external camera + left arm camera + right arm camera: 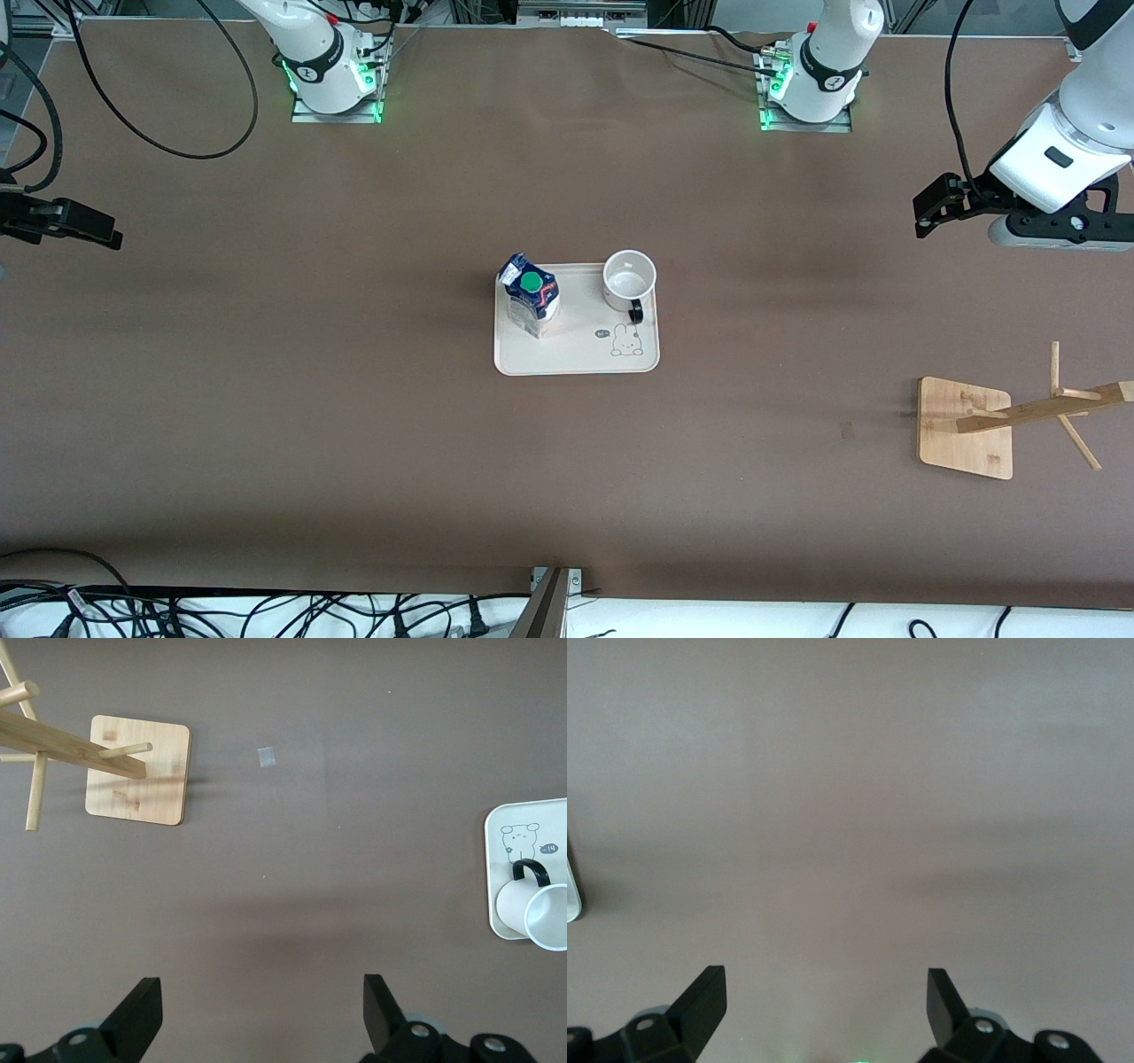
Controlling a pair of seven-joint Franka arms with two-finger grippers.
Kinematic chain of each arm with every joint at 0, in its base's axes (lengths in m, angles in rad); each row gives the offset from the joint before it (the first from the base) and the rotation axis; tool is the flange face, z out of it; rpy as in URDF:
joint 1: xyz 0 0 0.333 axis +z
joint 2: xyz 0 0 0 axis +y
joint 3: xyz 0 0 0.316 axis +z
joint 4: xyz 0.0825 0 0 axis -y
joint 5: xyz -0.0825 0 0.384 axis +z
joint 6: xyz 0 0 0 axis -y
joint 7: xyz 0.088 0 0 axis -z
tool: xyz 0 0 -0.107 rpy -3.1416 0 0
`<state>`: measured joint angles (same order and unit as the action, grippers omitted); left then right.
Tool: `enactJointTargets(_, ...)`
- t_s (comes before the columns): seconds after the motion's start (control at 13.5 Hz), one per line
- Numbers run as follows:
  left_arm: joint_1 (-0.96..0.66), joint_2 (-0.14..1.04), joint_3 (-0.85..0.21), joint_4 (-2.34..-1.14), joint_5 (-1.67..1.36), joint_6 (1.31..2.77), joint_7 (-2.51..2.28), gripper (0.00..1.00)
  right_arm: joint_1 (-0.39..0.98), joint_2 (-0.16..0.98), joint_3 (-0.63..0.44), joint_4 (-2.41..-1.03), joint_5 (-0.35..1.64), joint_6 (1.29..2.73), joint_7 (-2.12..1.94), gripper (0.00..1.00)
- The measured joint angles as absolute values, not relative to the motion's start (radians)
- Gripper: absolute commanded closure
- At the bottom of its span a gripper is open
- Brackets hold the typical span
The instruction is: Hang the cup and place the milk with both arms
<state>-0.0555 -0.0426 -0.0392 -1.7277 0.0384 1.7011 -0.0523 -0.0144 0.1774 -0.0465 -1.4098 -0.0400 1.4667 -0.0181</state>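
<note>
The white cup with a black handle stands upright on a cream tray at mid-table. The blue and white milk carton with a green cap stands on the same tray, toward the right arm's end. My left gripper is open and empty, up over bare table at the left arm's end. In the left wrist view the cup and a tray corner show at the edge, far from my left gripper. My right gripper is open and empty over bare table at the right arm's end; its wrist view shows bare table.
A wooden cup rack with pegs on a square bamboo base stands at the left arm's end, nearer the front camera than the tray. It also shows in the left wrist view. Cables lie along the table's edges.
</note>
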Motion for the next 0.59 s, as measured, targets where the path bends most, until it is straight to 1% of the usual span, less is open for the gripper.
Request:
enactJointTargets(0.37,-0.055,-0.043,-0.039,-1.728,0.038,1.701,-0.052,0.00,0.008,0.222,-0.032,-1.421,0.059,1.458,-0.047,0.00)
enactJointTargets(0.59,-0.055,-0.043,-0.039,-1.728,0.038,1.701,-0.052,0.00,0.065,0.280,-0.029,-1.425,0.068,1.461,-0.053,0.00)
